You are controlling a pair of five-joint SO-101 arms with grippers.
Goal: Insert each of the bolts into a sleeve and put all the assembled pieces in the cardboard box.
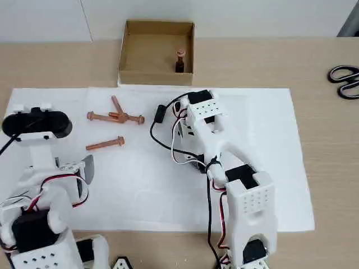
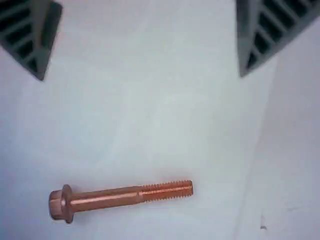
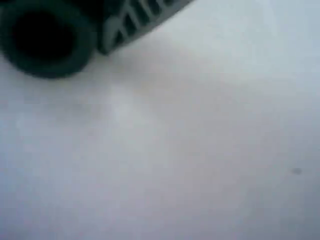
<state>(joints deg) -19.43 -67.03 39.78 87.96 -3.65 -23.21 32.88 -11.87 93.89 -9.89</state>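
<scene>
Bolts [image 1: 105,143] flat; boxed assy [image 1: 180,61] upright, prob.

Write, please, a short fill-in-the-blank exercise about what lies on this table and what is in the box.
1. Inside the cardboard box stands exactly ___ assembled piece.
2. In front of the open left end effector, a copper ___ lies on the white sheet.
3. On the bare table, off the sheet, lies a pair of black ___.

Missing words: one; bolt; scissors.
</scene>
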